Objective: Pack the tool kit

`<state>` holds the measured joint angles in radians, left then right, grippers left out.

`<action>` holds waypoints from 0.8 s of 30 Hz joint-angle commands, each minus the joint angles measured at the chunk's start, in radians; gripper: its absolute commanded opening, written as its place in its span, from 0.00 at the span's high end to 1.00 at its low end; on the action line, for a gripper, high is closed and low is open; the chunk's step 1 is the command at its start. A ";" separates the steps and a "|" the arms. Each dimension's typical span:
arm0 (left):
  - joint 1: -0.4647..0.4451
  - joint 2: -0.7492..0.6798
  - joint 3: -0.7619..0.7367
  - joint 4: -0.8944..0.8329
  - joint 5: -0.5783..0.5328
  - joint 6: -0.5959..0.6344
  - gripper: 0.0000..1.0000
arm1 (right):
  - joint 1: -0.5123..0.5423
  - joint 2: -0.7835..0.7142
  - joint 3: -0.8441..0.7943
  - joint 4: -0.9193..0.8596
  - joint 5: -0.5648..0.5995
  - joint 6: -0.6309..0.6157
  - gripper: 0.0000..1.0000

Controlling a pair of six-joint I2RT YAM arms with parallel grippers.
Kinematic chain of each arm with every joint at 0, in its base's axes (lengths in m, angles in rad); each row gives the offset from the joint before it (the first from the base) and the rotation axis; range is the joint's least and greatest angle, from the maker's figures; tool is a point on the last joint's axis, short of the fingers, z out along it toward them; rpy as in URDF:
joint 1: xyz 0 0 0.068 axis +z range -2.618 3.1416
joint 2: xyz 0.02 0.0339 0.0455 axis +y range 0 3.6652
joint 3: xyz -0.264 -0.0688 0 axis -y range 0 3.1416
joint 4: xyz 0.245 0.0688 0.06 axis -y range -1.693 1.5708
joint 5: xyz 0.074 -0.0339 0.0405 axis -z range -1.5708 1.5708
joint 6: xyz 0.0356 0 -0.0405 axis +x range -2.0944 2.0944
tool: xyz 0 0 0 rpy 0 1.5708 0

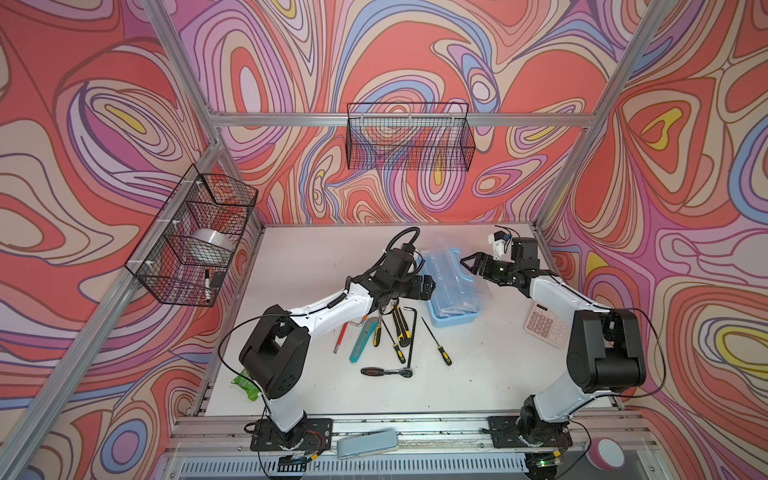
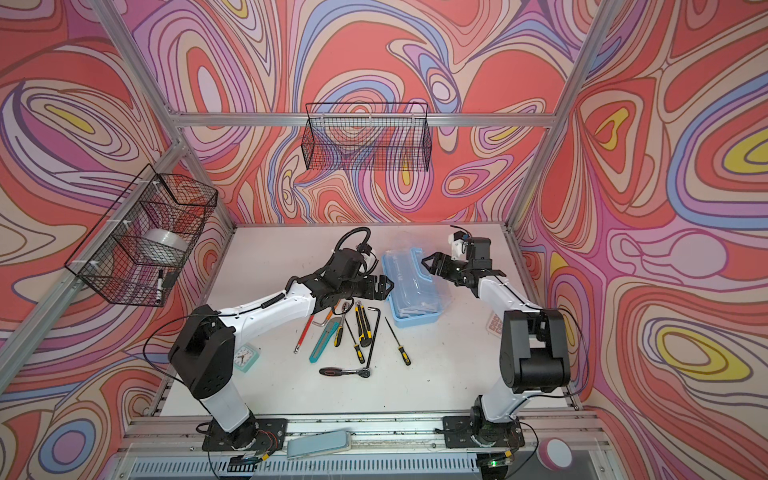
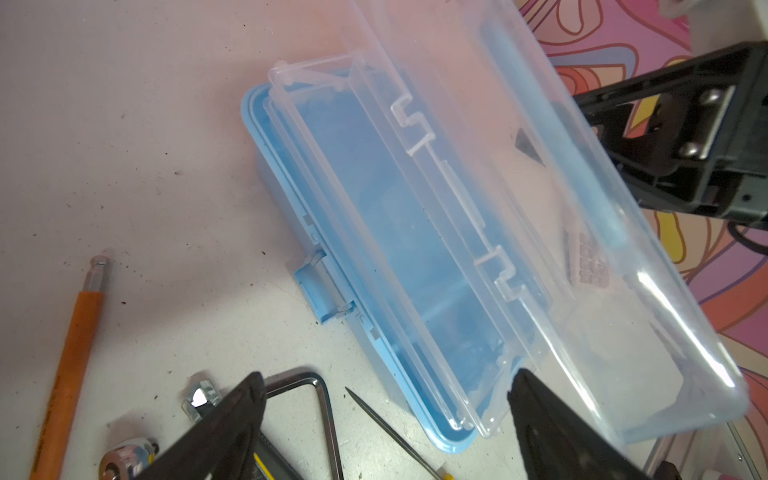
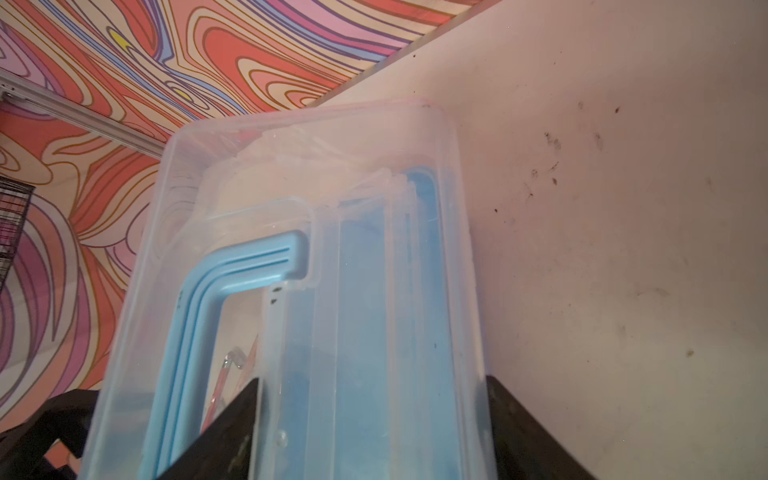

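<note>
My left gripper (image 3: pixel 386 424) gapes wide and empty beside the blue case (image 1: pixel 453 318); my right gripper (image 4: pixel 370 424), also spread, holds the raised lid (image 3: pixel 540 208); the case sits open mid-table (image 1: pixel 311 270); packing barely begun, I judge; the tools (image 1: pixel 395 332) lie outside.

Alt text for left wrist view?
A light blue rectangular plastic case lies on the white table with its clear lid standing open. The left end effector, jaws open, hovers near one corner; a bent hex key and an orange-handled tool lie alongside.
</note>
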<state>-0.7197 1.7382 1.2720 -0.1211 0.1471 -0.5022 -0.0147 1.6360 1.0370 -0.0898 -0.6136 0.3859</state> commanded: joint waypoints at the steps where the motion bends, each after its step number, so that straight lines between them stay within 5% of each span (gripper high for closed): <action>1: 0.011 0.012 -0.024 0.038 0.044 -0.020 0.09 | -0.021 -0.016 -0.051 0.047 -0.126 0.094 0.72; 11: 0.034 0.007 -0.047 0.076 0.102 -0.059 0.16 | -0.079 0.009 -0.156 0.274 -0.259 0.254 0.71; 24: 0.034 0.051 -0.013 0.120 0.168 -0.095 0.38 | -0.090 0.021 -0.206 0.435 -0.305 0.370 0.71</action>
<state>-0.6865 1.7679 1.2255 -0.0322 0.2886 -0.5804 -0.0990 1.6424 0.8494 0.2596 -0.8673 0.6979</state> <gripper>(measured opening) 0.637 0.796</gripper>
